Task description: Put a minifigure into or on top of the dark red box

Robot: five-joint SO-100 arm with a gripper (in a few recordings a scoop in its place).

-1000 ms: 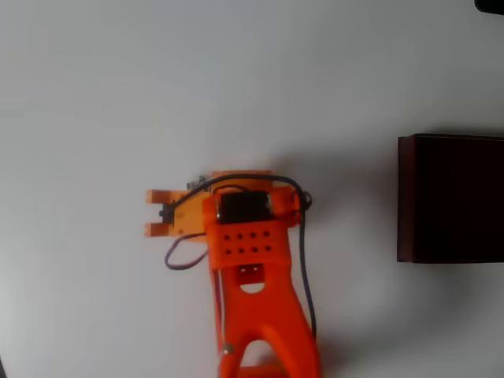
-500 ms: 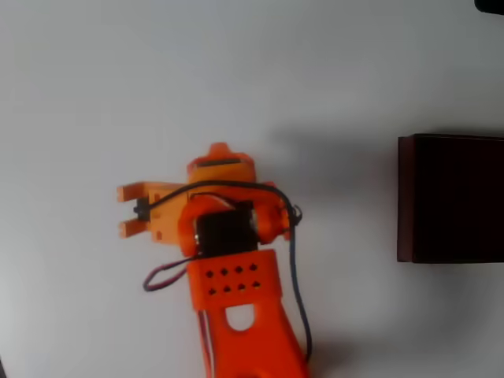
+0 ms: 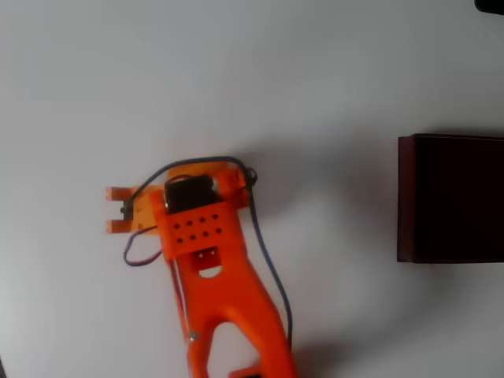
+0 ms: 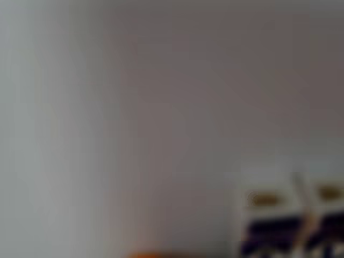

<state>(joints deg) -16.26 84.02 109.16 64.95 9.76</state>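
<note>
The dark red box (image 3: 450,198) stands at the right edge of the overhead view, thin maroon walls around a nearly black inside. My orange gripper (image 3: 150,211) hangs over the white table left of centre, far from the box, pointing straight down, and its fingers are hidden beneath the wrist from above. Low at the right of the blurred wrist view, very close, is a pale white shape with bluish-purple and yellowish marks, apparently the minifigure (image 4: 290,217). Whether the fingers touch it cannot be made out.
The white table (image 3: 260,79) stretches bare around the arm and between arm and box. The arm's orange link (image 3: 228,315) runs down to the bottom edge, with a dark cable (image 3: 268,260) looping beside it. A dark object (image 3: 490,5) sits at the top right corner.
The gripper head has moved left across the table, away from the box, turning a little on the way. The box has stayed in place.
</note>
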